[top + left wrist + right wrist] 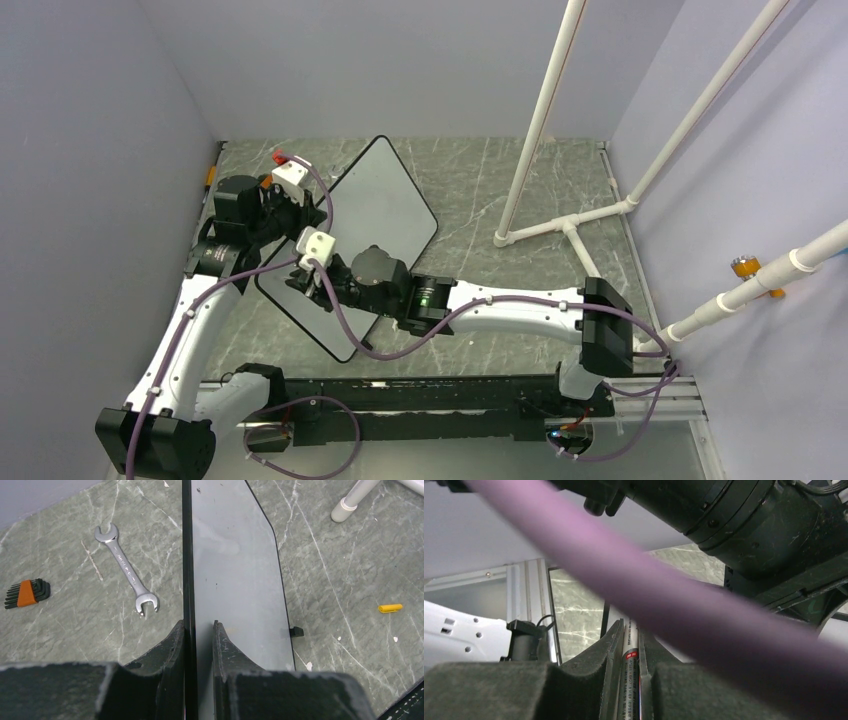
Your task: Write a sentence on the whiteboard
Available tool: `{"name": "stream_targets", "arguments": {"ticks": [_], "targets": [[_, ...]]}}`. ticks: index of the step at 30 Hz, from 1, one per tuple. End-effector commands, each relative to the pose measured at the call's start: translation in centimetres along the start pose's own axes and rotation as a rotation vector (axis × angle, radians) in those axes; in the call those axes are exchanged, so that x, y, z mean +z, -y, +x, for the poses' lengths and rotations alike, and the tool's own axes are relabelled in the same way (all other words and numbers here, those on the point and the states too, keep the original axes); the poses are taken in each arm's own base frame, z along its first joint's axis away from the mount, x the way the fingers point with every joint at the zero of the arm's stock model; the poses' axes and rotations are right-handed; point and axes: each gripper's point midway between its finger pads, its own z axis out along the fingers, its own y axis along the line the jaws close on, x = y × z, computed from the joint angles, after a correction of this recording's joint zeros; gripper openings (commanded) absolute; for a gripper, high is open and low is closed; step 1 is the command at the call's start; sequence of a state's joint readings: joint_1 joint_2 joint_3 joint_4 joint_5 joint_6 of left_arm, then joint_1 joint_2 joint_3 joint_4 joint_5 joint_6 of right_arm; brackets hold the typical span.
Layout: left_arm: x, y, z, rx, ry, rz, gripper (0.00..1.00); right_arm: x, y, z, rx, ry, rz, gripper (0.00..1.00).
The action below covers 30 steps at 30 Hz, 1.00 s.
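Your left gripper (pixel 198 626) clenched the whiteboard (pixel 235 570) by its edge, your right gripper (pixel 630 630) grasped a marker (pixel 630 652), yet the board looked blank, so your whole sentence was unwritten.

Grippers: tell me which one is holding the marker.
The right gripper: it is shut on a white marker standing between its pads. The left gripper instead clamps the black-rimmed edge of the whiteboard.

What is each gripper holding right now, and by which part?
The left gripper clamps the whiteboard by its black-rimmed edge. The right gripper grips a marker along its barrel.
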<state>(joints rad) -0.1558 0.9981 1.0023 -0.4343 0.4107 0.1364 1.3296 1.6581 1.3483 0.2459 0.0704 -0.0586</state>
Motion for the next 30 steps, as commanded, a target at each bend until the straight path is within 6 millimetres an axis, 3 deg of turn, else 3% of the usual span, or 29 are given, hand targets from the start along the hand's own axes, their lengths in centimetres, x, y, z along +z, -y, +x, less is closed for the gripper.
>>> {"name": "stream_targets", "arguments": {"ticks": [1,15,30], "targets": [[-0.5,2.0,7.3,-0.056,-0.252,0.076,0.00,0.9,0.9,-2.4,-0.004,0.049,0.056,0.00],[-0.6,2.1,7.2,-0.054,-0.246,0.075,0.00,0.9,1.3,0.4,0.003,-0.022,0.089,0.00],[-0.6,2.1,7.2,-0.054,-0.247,0.073,0.00,-1.7,0.1,4.7,0.039,-0.107,0.089,0.00]]}}
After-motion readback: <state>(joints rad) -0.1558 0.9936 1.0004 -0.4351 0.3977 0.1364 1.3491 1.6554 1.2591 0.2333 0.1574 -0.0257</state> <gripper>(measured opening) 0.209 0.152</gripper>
